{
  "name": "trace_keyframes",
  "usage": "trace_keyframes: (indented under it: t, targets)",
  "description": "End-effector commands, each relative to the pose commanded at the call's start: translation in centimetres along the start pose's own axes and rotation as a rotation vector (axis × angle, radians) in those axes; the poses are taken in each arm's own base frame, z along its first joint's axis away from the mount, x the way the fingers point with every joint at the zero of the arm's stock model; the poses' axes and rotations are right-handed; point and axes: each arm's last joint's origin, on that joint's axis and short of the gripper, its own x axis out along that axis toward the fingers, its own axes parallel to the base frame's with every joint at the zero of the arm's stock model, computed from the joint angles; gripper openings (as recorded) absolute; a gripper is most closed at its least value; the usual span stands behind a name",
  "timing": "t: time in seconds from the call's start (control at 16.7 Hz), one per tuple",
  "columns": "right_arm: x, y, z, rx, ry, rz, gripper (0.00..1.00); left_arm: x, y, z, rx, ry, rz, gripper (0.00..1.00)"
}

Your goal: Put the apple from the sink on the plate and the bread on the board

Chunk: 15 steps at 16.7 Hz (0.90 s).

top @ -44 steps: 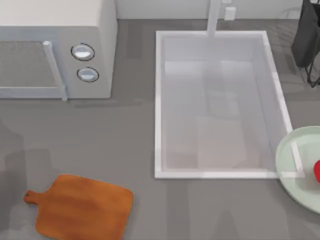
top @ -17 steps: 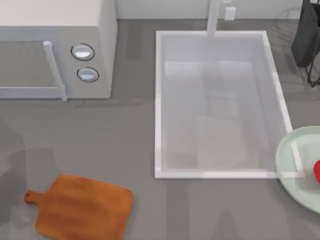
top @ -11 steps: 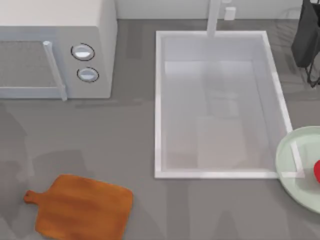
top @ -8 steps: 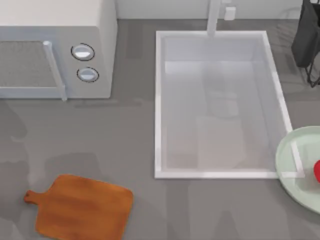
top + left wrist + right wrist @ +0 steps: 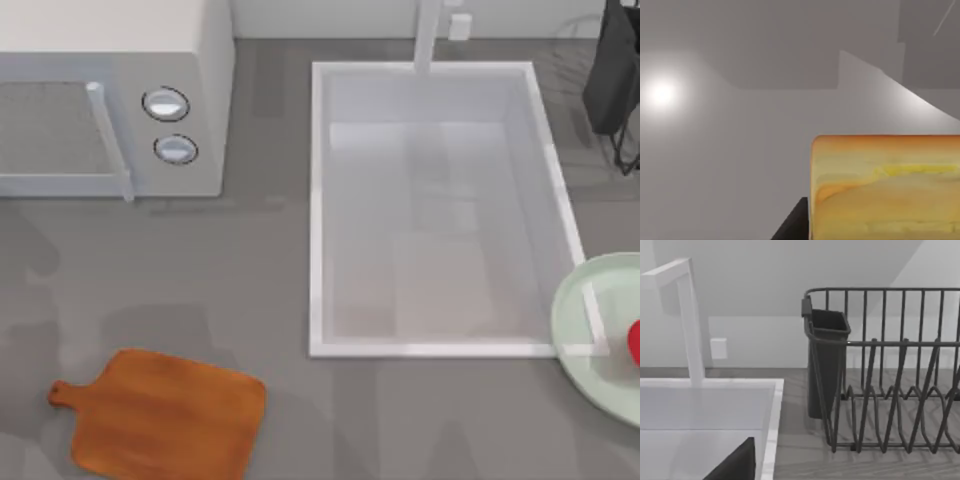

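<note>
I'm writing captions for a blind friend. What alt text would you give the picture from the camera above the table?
Seen from above, a white sink with a faucet sits mid-counter, its basin bare. At the right edge, a mint-green plate holds a red apple. A wooden cutting board lies at lower left, a microwave at upper left, and a dark dish rack at upper right.

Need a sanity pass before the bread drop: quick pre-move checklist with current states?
1. Apple on plate: ok, at the top view's right edge.
2. Bread at the left tool: ok, it sits close against the left wrist camera; grip firmness cannot tell.
3. Board bare and ready: ok, nothing on it.
4. Bread above board: cannot tell.
5. Sink emptied: ok, floor bare.
6. Right tool out of the way: cannot tell; its camera faces the faucet and dish rack.
</note>
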Motion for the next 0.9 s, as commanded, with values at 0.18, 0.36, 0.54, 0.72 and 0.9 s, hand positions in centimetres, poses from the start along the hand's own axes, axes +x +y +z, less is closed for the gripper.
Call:
trace_keyframes:
  t: [0.18,0.36,0.54,0.72,0.9]
  targets:
    - [0.0,0.0,0.0,0.000,0.000,0.000,1.00,0.2,-1.1,1.6,-0.067,0.015,-0.015,0.00]
    - [0.0,0.0,0.0,0.000,0.000,0.000,1.00,0.5,-2.9,3.7,-0.170,0.040,-0.030,0.00]
    - [0.0,0.0,0.0,0.000,0.000,0.000,1.00,0.8,-5.1,5.9,-0.309,0.073,-0.035,0.00]
    - [0.0,0.0,0.0,0.000,0.000,0.000,1.00,1.1,-7.6,7.9,-0.480,0.104,-0.025,0.00]
    - [0.0,0.0,0.0,0.000,0.000,0.000,1.00,1.3,-10.2,9.5,-0.679,0.125,0.000,0.00]
